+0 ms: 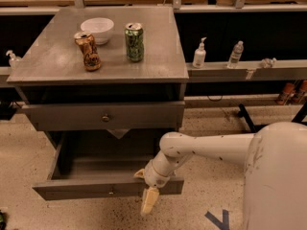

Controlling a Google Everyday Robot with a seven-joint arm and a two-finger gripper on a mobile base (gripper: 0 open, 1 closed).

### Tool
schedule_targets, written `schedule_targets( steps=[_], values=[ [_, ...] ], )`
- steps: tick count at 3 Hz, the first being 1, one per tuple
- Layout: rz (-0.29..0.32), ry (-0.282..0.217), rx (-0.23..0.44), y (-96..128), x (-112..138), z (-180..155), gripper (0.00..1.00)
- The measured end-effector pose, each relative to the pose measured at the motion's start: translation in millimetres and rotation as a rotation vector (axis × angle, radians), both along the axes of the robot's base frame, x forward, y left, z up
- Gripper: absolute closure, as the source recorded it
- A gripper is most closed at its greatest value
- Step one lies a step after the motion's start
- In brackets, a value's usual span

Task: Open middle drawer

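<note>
The middle drawer [86,191] is pulled far out, low near the floor, with its grey front panel and small round knob [111,191] facing me and its inside showing. My gripper [144,191] is at the right part of that front panel, well to the right of the knob. Its cream fingers [149,202] stand apart, one pointing down in front of the panel and one short tip at the panel's top edge. The gripper is open and holds nothing. My white arm [206,147] reaches in from the right.
Above is another grey drawer [144,116] with a knob, slightly out. On the cabinet top [158,61] stand a white bowl [97,28], a brown can [88,51] and a green can [134,42]. Bottles [199,54] stand on a ledge to the right. Speckled floor lies in front.
</note>
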State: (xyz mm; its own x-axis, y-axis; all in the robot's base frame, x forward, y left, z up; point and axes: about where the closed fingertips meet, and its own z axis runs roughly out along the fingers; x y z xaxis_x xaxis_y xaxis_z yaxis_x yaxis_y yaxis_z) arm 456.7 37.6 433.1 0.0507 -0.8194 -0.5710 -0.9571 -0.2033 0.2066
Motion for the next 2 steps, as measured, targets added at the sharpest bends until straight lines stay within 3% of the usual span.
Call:
schedule_targets(
  steps=[2],
  values=[
    [0.019,0.049,0.01,-0.2,-15.0,-1.7,0.58]
  ],
)
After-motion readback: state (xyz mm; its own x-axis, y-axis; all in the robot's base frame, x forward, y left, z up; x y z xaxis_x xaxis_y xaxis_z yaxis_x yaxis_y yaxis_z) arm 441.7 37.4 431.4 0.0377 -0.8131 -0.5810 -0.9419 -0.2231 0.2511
